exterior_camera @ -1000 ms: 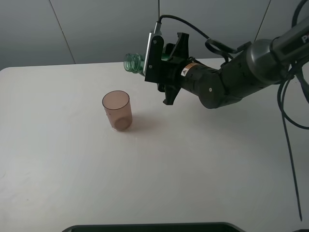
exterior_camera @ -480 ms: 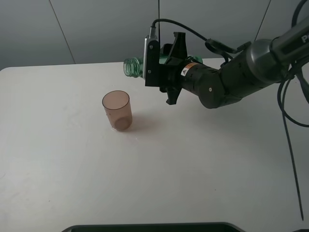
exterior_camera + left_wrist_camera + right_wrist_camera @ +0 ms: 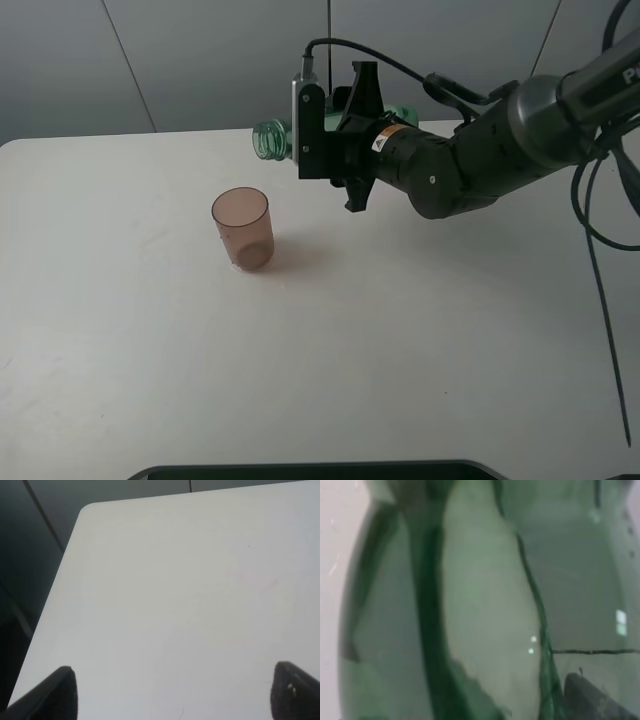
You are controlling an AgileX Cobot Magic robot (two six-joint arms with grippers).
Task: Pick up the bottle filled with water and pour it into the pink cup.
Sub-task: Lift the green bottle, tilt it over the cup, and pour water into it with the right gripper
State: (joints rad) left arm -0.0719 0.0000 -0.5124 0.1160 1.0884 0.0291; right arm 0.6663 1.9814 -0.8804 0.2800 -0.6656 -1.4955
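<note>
Green-tinted, see-through plastic fills my right wrist view: the bottle [image 3: 470, 605] sits right against the lens, and one dark finger pad [image 3: 592, 700] of mine shows at its side. From the high camera, my right pincer [image 3: 350, 125] is clenched around the body of the bottle [image 3: 270, 140] and holds it in the air above the white table [image 3: 150, 350]. The bottle lies almost level on its side. Its ribbed, uncapped neck sticks out past my wrist toward the left of that view, and a bit of its green far end peeks out behind the pincer.

The pink cup [image 3: 242, 228] stands upright on the table, apart from the bottle and lower than its mouth. In the high view the mouth sits above and slightly right of the cup's rim. I cannot tell whether it is truly over the opening or further back.

My left pincer [image 3: 175, 692] is released. Its two dark fingertips [image 3: 60, 692] stand wide apart at the corners of my left wrist view, and only bare white tabletop [image 3: 175, 590] lies between them, near a rounded corner of the table.
</note>
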